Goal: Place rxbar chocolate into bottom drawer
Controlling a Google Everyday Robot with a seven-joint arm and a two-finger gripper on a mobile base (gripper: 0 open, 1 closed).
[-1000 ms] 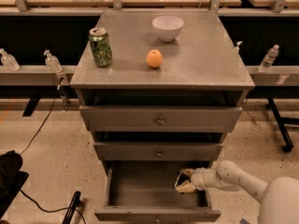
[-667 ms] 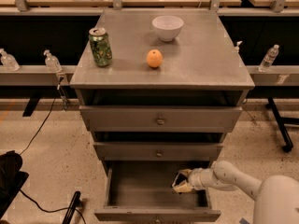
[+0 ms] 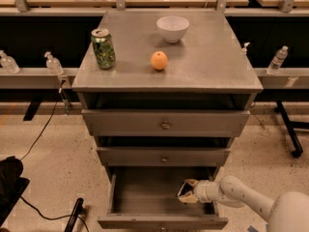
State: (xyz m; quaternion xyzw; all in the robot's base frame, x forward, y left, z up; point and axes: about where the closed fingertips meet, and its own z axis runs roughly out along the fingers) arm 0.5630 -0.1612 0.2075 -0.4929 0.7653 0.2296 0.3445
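Observation:
The bottom drawer (image 3: pixel 161 221) of the grey cabinet is pulled open, and its dark inside shows. My gripper (image 3: pixel 185 193) reaches in from the right and sits low inside the drawer's right half. A small dark flat thing, the rxbar chocolate (image 3: pixel 187 189), sits between the pale fingers (image 3: pixel 189 199), which are closed on it. Most of the wrapper is hidden by the fingers, and no lettering shows.
The two wider drawers above (image 3: pixel 165 125) (image 3: pixel 164 157) are shut. On the cabinet top stand a green can (image 3: pixel 104 48), an orange (image 3: pixel 159 60) and a white bowl (image 3: pixel 173 28). Bottles (image 3: pixel 279 59) line the side ledges. A black cable and a bag (image 3: pixel 12 187) lie on the floor at left.
My gripper has moved a little to the left and deeper over the drawer floor with the bar still in it. Nothing on the cabinet top moved.

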